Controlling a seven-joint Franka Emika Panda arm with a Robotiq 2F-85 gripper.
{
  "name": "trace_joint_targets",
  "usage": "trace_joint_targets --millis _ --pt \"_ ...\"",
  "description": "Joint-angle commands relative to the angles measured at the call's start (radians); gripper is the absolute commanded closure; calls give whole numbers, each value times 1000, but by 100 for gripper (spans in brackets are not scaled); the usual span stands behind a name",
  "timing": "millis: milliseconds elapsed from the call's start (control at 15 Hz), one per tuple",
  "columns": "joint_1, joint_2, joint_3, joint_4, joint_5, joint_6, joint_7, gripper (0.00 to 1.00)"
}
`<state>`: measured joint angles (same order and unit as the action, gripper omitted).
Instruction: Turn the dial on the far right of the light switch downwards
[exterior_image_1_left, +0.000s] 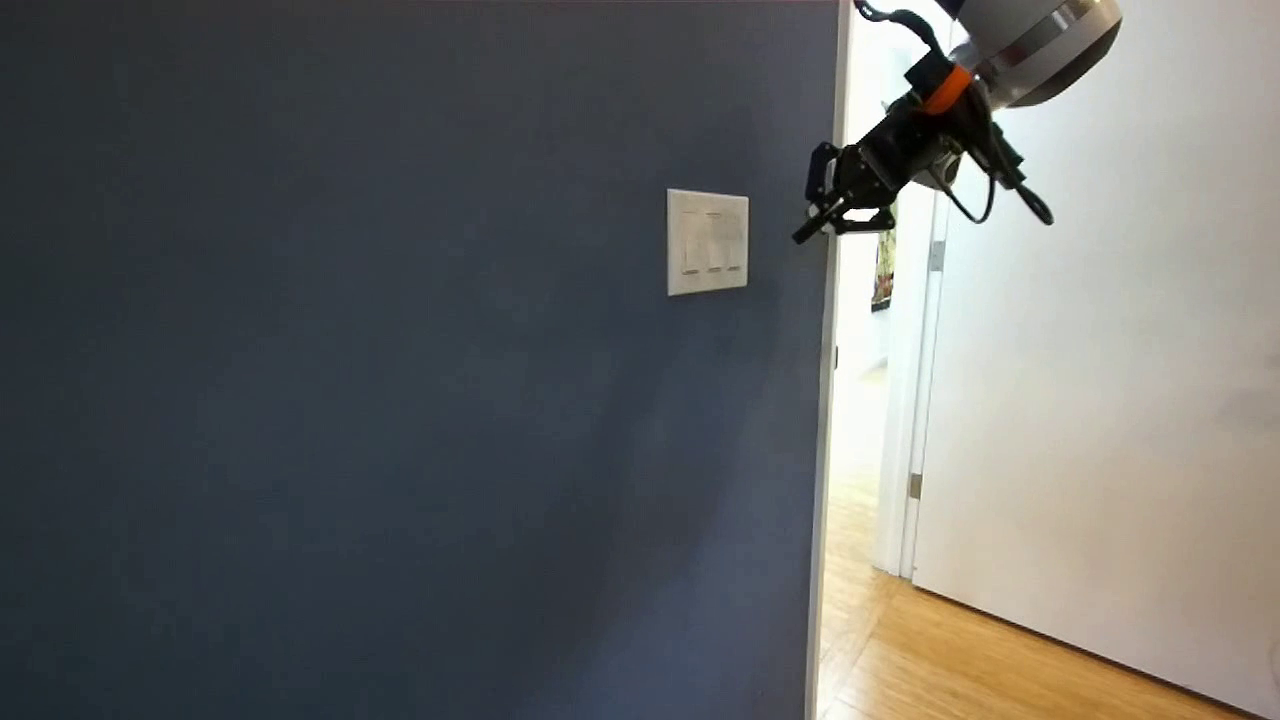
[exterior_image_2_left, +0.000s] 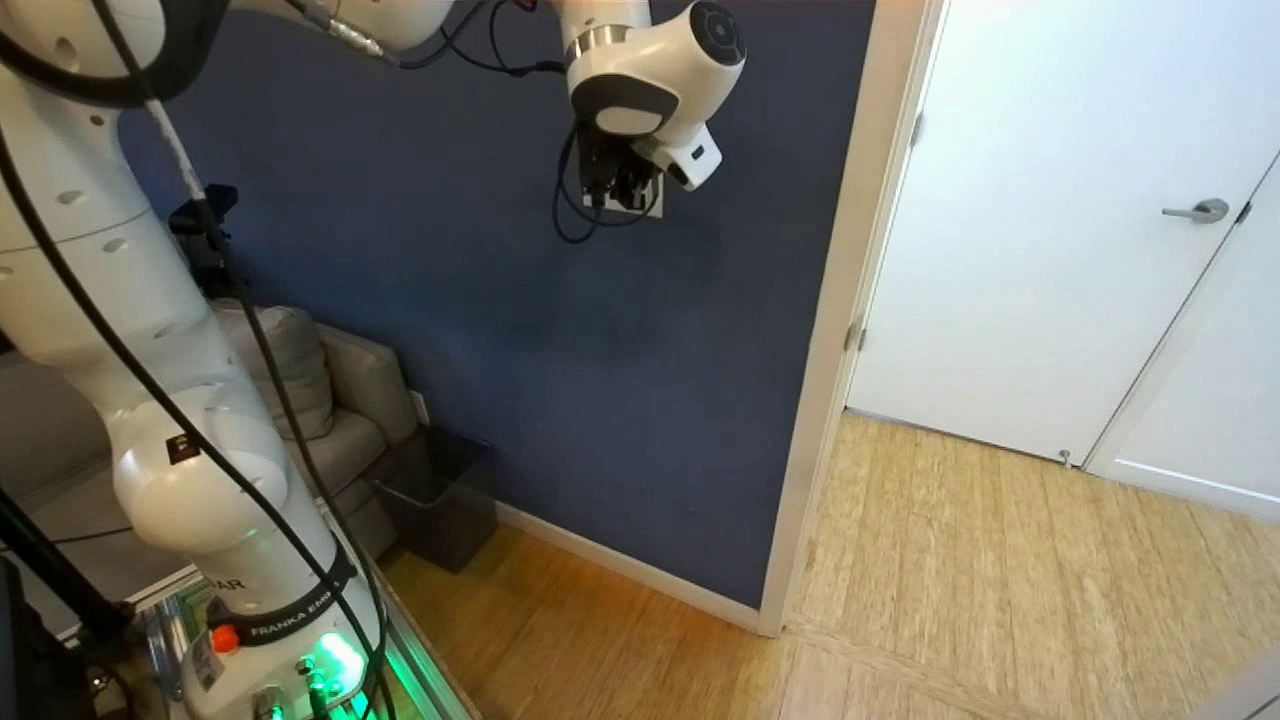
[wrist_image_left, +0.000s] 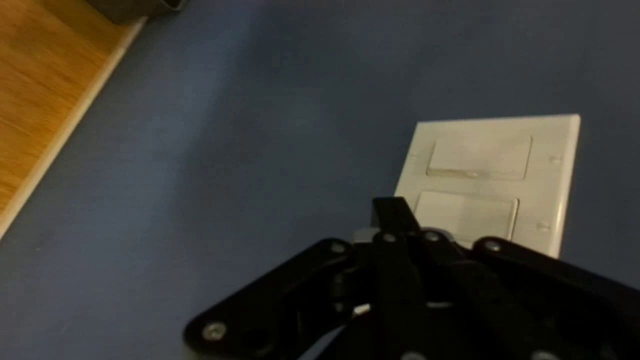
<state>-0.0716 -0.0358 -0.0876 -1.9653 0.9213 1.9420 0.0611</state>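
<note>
I see clenched jaws at three o'clock of the light switch (exterior_image_1_left: 708, 242) in an exterior view; overshoot towards nine, and they'd likely catch the middle paddle (wrist_image_left: 462, 215)!

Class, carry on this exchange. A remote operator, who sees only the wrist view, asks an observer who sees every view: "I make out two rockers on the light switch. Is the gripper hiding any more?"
Observer: Yes. An exterior view shows three rockers side by side on the light switch.
Operator: Is there contact?
Observer: No. In an exterior view, a strip of blue wall shows between the gripper and the switch.
Operator: Anything past the wall?
Observer: Yes. An exterior view shows a metal handle on a white door.
</note>
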Motion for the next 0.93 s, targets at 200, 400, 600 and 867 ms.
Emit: trace_joint_targets --millis 200,400,600,867 --pt "-13 -117 -18 162 -326 -445 61 46" --pt "-7 -131 -15 281 -427 -662 51 26" --pt "2 -135 9 375 -558 -795 47 6" --pt "27 -132 51 430 -741 -851 -26 0"
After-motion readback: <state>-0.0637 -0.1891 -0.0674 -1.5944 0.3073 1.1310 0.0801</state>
